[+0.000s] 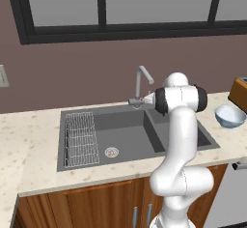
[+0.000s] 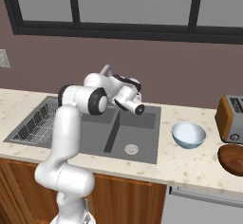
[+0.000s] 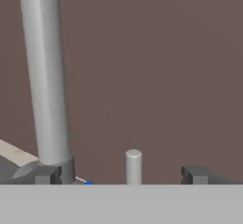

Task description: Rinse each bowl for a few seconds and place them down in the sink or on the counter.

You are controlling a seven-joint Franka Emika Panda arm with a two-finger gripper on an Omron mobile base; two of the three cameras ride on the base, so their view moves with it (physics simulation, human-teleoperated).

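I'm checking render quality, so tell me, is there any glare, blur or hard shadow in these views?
Left base view: even flat light, soft shading inside the sink. Right base view: a mild sheen inside the bowl, no hard shadows. Hand view: the tap up close looks soft-edged.

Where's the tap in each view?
Left base view: tap stands at centre, behind the sink, just left of the arm's wrist.
Right base view: mostly behind the arm; its curved top peeks out above the wrist, left of centre.
Hand view: tall grey pipe on the left, close up.
Shared landmark: the brown wall behind the tap.
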